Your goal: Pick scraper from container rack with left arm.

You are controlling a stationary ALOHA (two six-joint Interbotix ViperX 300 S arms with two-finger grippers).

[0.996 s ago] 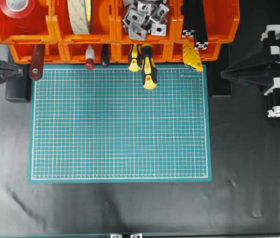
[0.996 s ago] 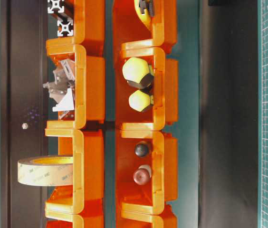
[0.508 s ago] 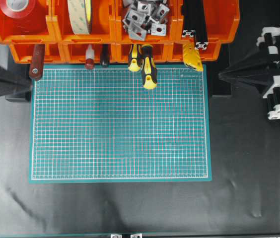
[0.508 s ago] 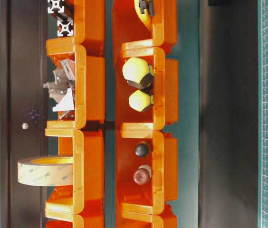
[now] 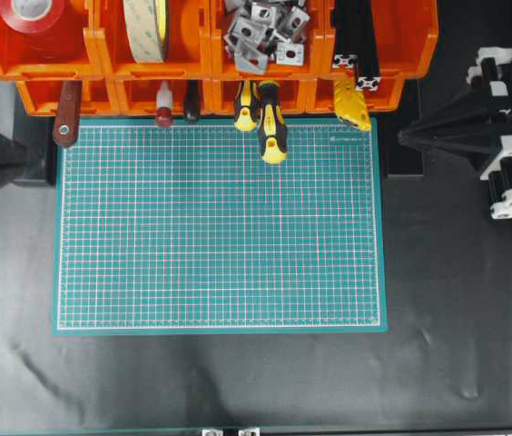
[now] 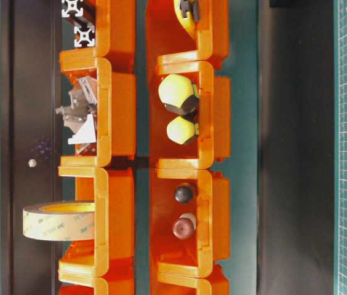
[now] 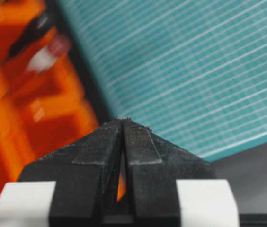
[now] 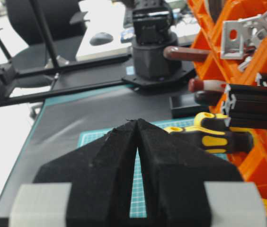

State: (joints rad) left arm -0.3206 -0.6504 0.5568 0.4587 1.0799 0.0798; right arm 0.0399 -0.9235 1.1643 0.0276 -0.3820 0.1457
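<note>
Scraper (image 5: 66, 113) overhead only, table-level hidden.

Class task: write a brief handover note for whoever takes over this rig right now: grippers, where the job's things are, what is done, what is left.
Left gripper: shut, empty, beside the orange plastic container rack.
Right gripper: shut, empty, at the table's right side.
Wooden-handled scraper: in the lower-row far-left bin, ringed handle end sticking out toward the green cutting mat.
Done: no grasp yet.
Left: open the left gripper, grip the handle, draw it out.
</note>
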